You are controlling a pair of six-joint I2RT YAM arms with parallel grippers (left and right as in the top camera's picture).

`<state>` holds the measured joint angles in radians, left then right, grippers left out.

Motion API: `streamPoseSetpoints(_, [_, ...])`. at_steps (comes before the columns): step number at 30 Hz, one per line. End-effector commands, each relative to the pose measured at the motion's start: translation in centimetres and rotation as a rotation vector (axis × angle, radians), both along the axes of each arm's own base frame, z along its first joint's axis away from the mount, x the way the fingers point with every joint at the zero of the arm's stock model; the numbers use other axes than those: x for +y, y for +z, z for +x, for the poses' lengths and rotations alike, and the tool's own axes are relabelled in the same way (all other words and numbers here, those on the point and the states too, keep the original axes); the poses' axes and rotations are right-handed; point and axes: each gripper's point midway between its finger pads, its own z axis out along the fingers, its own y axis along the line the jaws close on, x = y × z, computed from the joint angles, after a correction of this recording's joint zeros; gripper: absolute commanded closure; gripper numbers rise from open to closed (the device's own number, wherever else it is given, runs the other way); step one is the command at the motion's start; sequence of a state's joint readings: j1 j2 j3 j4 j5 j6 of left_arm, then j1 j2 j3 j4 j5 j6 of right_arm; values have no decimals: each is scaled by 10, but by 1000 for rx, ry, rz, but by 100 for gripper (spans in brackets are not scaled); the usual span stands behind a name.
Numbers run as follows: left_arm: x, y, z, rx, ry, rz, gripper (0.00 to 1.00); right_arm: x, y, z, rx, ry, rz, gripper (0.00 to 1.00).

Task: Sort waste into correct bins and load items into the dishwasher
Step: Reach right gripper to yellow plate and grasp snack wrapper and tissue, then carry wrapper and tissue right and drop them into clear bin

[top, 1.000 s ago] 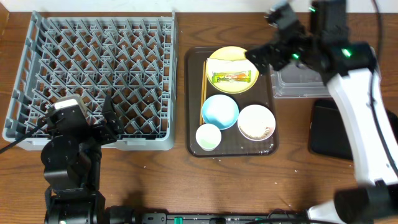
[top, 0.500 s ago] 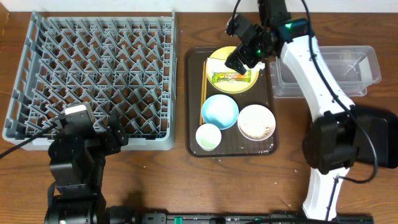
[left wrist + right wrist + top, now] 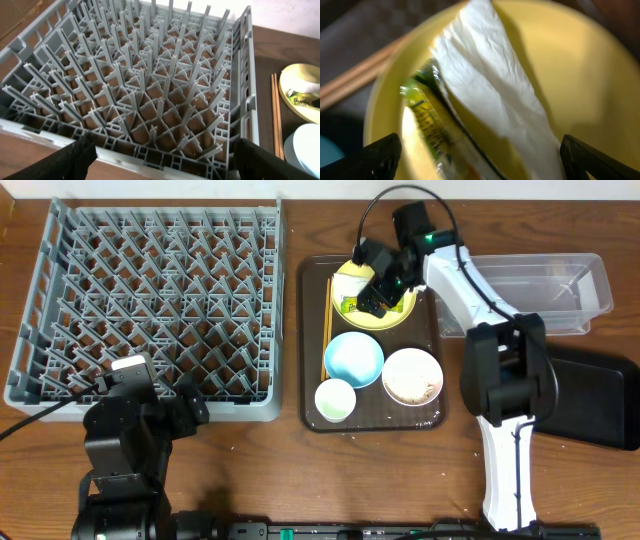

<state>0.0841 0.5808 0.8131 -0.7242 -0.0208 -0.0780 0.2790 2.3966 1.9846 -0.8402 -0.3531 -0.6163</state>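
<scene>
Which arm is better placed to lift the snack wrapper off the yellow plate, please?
Right. The right gripper hovers open over the yellow plate, wrapper beneath. The left gripper, also open, sits at the dish rack, far from the plate.

Grey dish rack (image 3: 150, 90) fills the frame; chopsticks (image 3: 277, 115) and yellow plate (image 3: 300, 80) at three o'clock, blue bowl (image 3: 307, 155) at four.

Right arm (image 3: 468, 288) outstretched, right fingers (image 3: 380, 156) spread, left arm (image 3: 120, 442) folded back, left fingers (image 3: 67, 161) spread
</scene>
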Motion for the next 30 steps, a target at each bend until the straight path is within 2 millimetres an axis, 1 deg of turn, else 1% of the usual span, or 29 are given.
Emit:
streamPoseSetpoints(1, [-1, 6, 0, -15, -3, -7, 9, 3, -3, 5, -27, 22, -15, 1])
streamPoseSetpoints(3, [-1, 6, 0, -14, -3, -7, 9, 3, -9, 6, -26, 19, -23, 2])
streamPoseSetpoints(5, [-1, 6, 0, -14, -3, -7, 9, 1, -17, 6, -19, 16, -36, 7])
streamPoseSetpoints(6, [-1, 6, 0, -14, -3, -7, 9, 0, -20, 6, -15, 14, -43, 12])
streamPoseSetpoints(7, [-1, 6, 0, -14, -3, -7, 9, -1, -24, 5, -5, 13, -50, 21])
streamPoseSetpoints(8, [-1, 6, 0, -14, -3, -7, 9, -3, -27, 3, 4, 8, -56, 36])
streamPoseSetpoints(10, [-1, 6, 0, -14, -3, -7, 9, -5, -30, 2, 17, -13, -70, 86])
streamPoseSetpoints(11, [-1, 6, 0, -14, -3, -7, 9, -6, -30, 3, 22, -28, -71, 99])
streamPoseSetpoints(13, [-1, 6, 0, -14, -3, -7, 9, -6, -29, 4, 25, -55, -65, 99])
streamPoseSetpoints(15, [-1, 6, 0, -14, -3, -7, 9, -4, -22, 9, 16, -87, -51, 99])
streamPoseSetpoints(16, [-1, 6, 0, -14, -3, -7, 9, -4, -16, 12, 13, -118, -38, 99])
streamPoseSetpoints(18, [-1, 6, 0, -14, -3, -7, 9, -2, 6, 20, -2, -191, -4, 99])
streamPoseSetpoints(20, [-1, 6, 0, -14, -3, -7, 9, -3, 38, 28, -25, -260, 36, 99])
streamPoseSetpoints(21, [-1, 6, 0, -14, -3, -7, 9, -5, 57, 32, -43, -295, 59, 99])
streamPoseSetpoints(24, [-1, 6, 0, -14, -3, -7, 9, -15, 125, 36, -110, -395, 130, 99])
streamPoseSetpoints(25, [-1, 6, 0, -14, -3, -7, 9, -25, 143, 38, -133, -457, 142, 99])
streamPoseSetpoints(26, [-1, 6, 0, -14, -3, -7, 9, -41, 162, 40, -158, -555, 141, 99])
streamPoseSetpoints(27, [-1, 6, 0, -14, -3, -7, 9, -64, 178, 41, -178, -696, 133, 99])
streamPoseSetpoints(28, [-1, 6, 0, -14, -3, -7, 9, -85, 192, 40, -193, -813, 127, 99])
streamPoseSetpoints(30, [-1, 6, 0, -14, -3, -7, 9, -127, 209, 32, -203, -1024, 109, 99])
